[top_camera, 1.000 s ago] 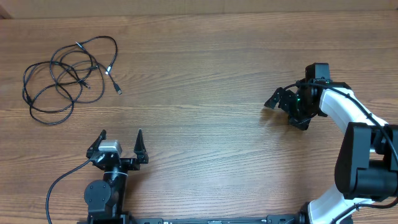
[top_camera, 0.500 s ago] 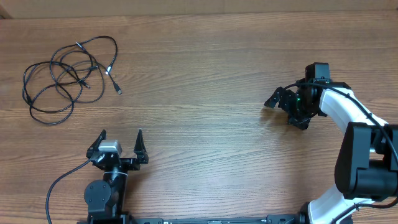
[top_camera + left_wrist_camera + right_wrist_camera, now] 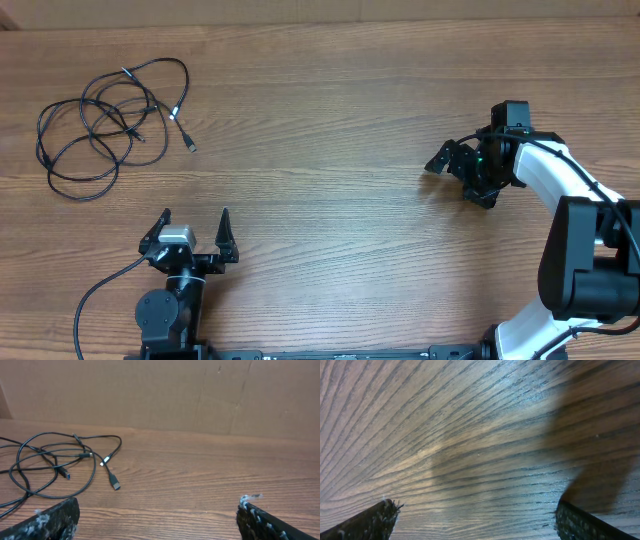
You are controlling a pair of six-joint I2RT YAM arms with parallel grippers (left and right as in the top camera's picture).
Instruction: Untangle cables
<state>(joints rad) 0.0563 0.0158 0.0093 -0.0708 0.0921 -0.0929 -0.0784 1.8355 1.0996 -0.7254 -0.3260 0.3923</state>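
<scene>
Cables [image 3: 110,125]: black tangled loops, table's [image 3: 330,100] far-left corner | wood grain, cardboard wall [image 3: 200,395] behind | I see left gripper [image 3: 195,213], right gripper [image 3: 475,515] spread wide, empty.

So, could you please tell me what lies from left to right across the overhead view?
Loose tangle of thin black cables with small plug ends → black two-finger left end effector, open → black two-finger right end effector, open.

A wooden table [image 3: 330,110] with brown grain running side to side fills the overhead view. A plain tan cardboard wall [image 3: 165,395], faintly creased, stands upright along the table's far edge. Close up, a dark shadow [image 3: 590,435] lies on the table.
</scene>
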